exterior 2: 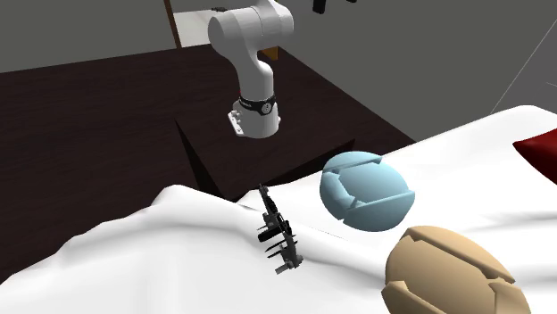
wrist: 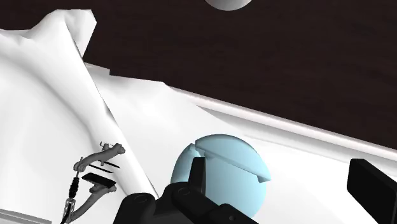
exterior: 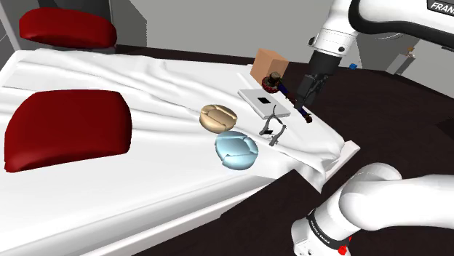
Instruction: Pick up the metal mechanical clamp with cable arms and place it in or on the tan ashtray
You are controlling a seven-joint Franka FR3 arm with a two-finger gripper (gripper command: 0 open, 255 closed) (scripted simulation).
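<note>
Centre of the shoulder view, the tan ashtray (exterior: 218,116) sits; just right of it lies the clamp (exterior: 274,129), thin, stiff, probably light (its cable arms could snag), best pinched across its body. Upper right, the gripper (exterior: 303,100) hangs spread.

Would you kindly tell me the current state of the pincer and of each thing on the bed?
Pincer: open, holding nothing.
Clamp: resting on the sheet, not grasped.
Tan ashtray: on the sheet, with nothing on it.
Light-blue dish: on the sheet near the clamp, with nothing on it.
White sheet: rumpled, with folds near the clamp.
</note>
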